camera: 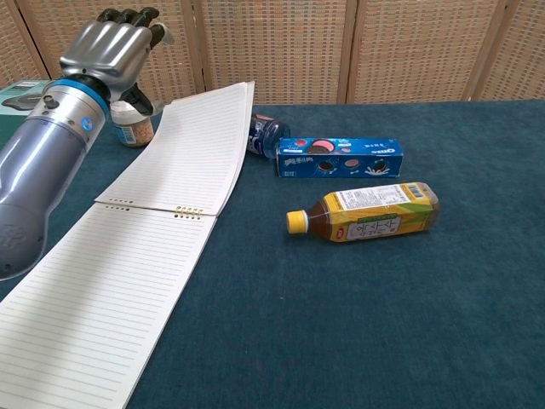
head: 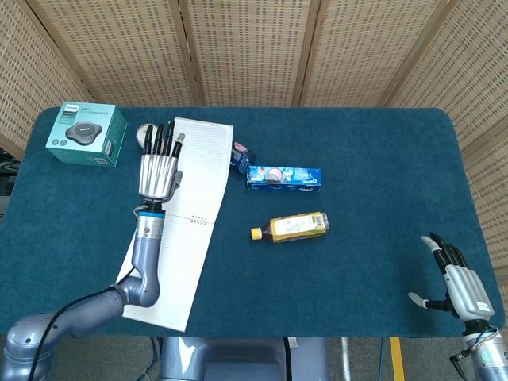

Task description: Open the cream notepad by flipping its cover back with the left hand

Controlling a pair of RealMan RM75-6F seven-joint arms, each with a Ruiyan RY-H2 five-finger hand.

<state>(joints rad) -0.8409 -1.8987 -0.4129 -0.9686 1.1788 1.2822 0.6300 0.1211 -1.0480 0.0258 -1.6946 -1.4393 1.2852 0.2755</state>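
The cream notepad (head: 190,214) (camera: 128,281) lies wide open on the blue table. Its flipped-back leaf (head: 205,159) (camera: 200,149) rests flat beyond the binding, its far corner leaning on a blue water bottle (head: 239,154) (camera: 263,134). My left hand (head: 157,163) (camera: 111,47) hovers above the left edge of that leaf, fingers extended and slightly apart, holding nothing. My right hand (head: 459,279) rests at the table's near right corner, fingers loosely spread and empty; the chest view does not show it.
A teal box (head: 86,133) sits at the far left, with a small round jar (camera: 133,123) beside it behind my left hand. A blue cookie box (head: 283,178) (camera: 341,157) and a lying yellow tea bottle (head: 294,227) (camera: 368,213) are right of the notepad.
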